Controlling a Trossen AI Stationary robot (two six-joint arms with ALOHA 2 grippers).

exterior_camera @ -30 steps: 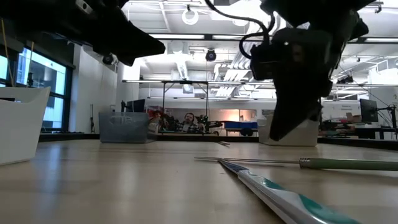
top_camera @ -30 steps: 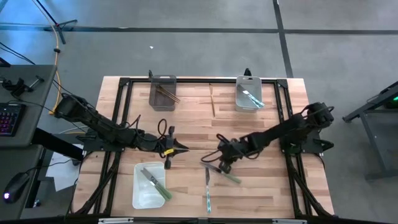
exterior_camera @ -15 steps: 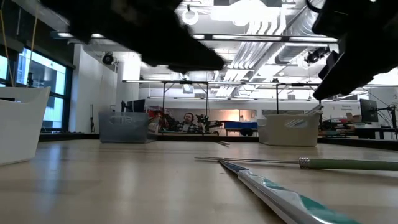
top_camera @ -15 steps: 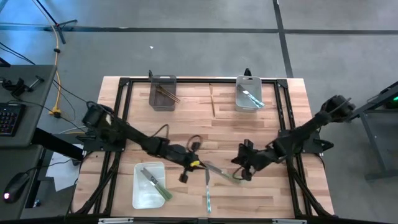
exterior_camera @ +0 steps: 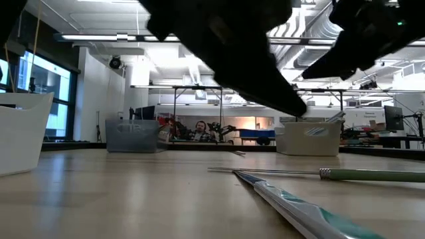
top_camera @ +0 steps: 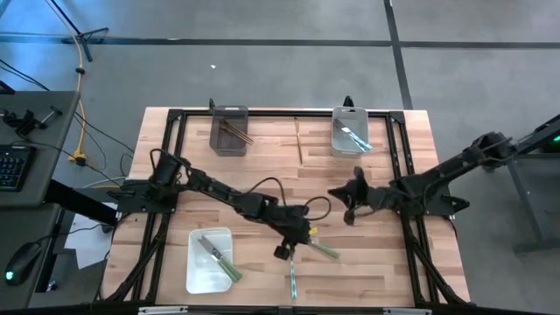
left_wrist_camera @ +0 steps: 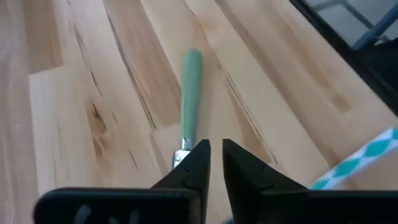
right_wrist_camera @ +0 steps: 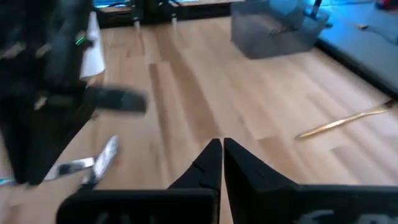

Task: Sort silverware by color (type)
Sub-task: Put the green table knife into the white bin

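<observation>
A green-handled knife (top_camera: 320,248) lies flat on the table near its middle, and its handle (left_wrist_camera: 190,87) shows in the left wrist view. A teal-striped utensil (top_camera: 292,276) lies beside it, nearer the front edge. My left gripper (top_camera: 284,250) hovers over the knife's blade end with its fingers (left_wrist_camera: 200,163) almost together and nothing between them. The low view shows the knife (exterior_camera: 372,175) resting on the wood, with the arm above it. My right gripper (top_camera: 350,198) is shut and empty, in the air right of centre. A brown stick (top_camera: 299,140) lies toward the far edge.
A white bin (top_camera: 210,261) at the near left holds a green-handled knife. A dark grey bin (top_camera: 229,131) at the far edge holds brown sticks. A pale bin (top_camera: 348,131) there holds silvery utensils. Bare wood lies between the bins.
My left gripper has swept toward the table's right and near edge, from left of centre to over the green-handled knife. My right gripper has drawn back from the knife toward the right, then toward the far edge. The knife and the teal utensil have stayed in place.
</observation>
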